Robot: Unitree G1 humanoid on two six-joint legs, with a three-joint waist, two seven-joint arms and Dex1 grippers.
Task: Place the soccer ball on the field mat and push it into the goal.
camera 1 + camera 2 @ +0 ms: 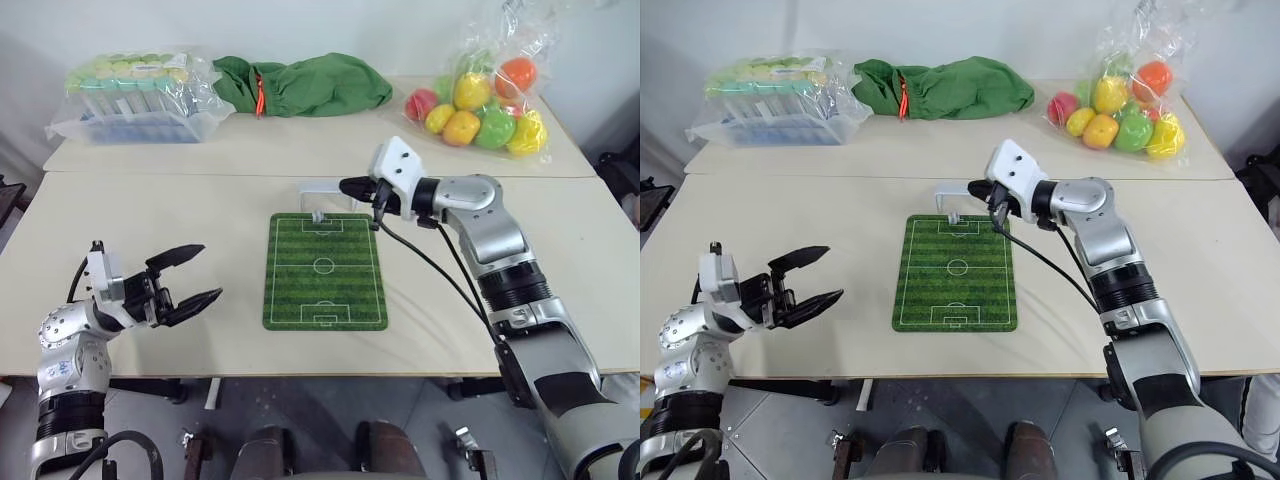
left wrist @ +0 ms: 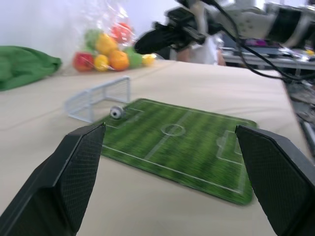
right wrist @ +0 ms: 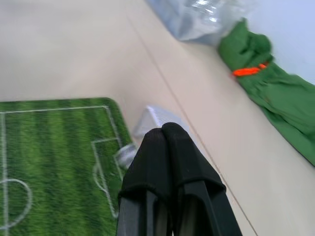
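The field mat lies flat in the middle of the near table. The white goal stands at its far end. The tiny soccer ball rests on the mat just in front of the goal mouth. My right gripper is shut with nothing in it. It hovers level just above and to the right of the goal, pointing left. In the right wrist view its fingertips hide part of the goal, and the ball is a blur beside them. My left gripper is open and empty, left of the mat and facing it.
A bag of toy fruit sits at the far right. A green cloth bag and a plastic pack of tubes lie along the back. A black cable hangs from my right wrist past the mat's right edge.
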